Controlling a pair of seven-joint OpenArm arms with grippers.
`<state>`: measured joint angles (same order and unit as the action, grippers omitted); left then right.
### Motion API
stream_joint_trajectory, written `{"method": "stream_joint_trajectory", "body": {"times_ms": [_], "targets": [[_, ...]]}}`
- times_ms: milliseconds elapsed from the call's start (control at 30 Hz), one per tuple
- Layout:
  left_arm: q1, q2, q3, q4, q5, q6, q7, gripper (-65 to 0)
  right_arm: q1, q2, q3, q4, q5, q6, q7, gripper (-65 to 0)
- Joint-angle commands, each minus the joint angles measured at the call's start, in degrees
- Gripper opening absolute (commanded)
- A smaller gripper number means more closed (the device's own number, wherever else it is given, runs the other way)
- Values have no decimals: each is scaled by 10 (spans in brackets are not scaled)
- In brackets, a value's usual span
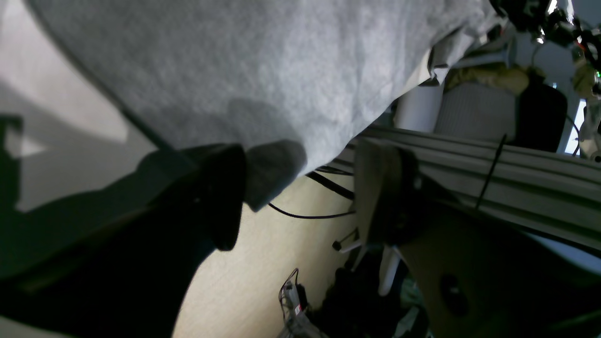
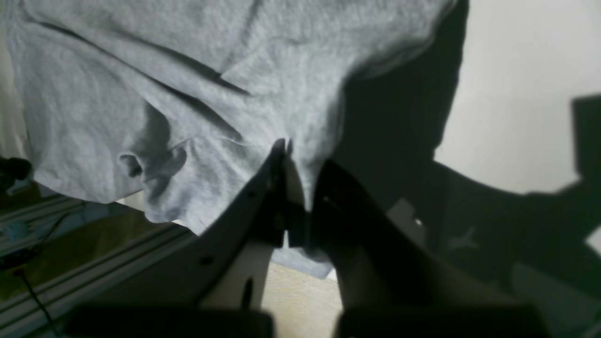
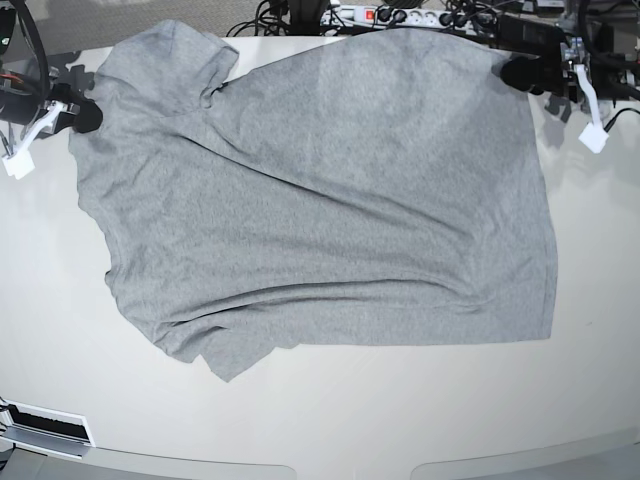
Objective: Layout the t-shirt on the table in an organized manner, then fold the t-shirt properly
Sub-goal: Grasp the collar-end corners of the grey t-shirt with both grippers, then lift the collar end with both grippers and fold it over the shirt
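T-shirt [image 3: 330,200] lies spread on the table [image 3: 320,420]; right hand [image 2: 298,188] pinches its edge, left hand [image 1: 300,197] spread apart.

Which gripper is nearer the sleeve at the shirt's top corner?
Right. The right gripper sits at the t-shirt's edge just below that sleeve, shut on fabric. The left gripper is at the opposite far corner, jaws open.

A pale wooden floor [image 1: 263,263] lies below, crossed by a black cable [image 1: 310,216]. A white power strip [image 3: 390,17] with tangled cables sits along the far side. A dark chair [image 1: 540,117] stands beyond grey aluminium rails [image 1: 516,178].
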<state>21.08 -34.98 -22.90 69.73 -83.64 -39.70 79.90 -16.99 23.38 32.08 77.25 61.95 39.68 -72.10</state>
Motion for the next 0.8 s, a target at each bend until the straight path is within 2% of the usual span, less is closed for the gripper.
{"method": "stream_joint_trajectory", "body": {"times_ms": [0, 133, 233, 400, 567, 733, 767], "targets": [[5, -12, -5, 7, -14, -3, 1, -266, 3, 12, 4, 9, 11, 3, 2, -650], [26, -7, -5, 6, -10, -3, -7, -266, 3, 12, 4, 9, 13, 3, 2, -650], [32, 1, -5, 6, 71, -3, -46, -266, 3, 12, 4, 9, 13, 3, 3, -650], [27, 13, -5, 6, 123, -3, -126, -266, 3, 12, 4, 9, 28, 3, -2, -650], [26, 31, 9, 6, 157, -3, -127, -266, 3, 12, 4, 9, 28, 3, -2, -650], [25, 37, 79, 7, 156, -3, -119, -270, 3, 12, 4, 9, 28, 3, -2, -650], [25, 37, 92, 7, 156, -3, -122, -300, 3, 12, 4, 9, 28, 3, -2, -650]]}}
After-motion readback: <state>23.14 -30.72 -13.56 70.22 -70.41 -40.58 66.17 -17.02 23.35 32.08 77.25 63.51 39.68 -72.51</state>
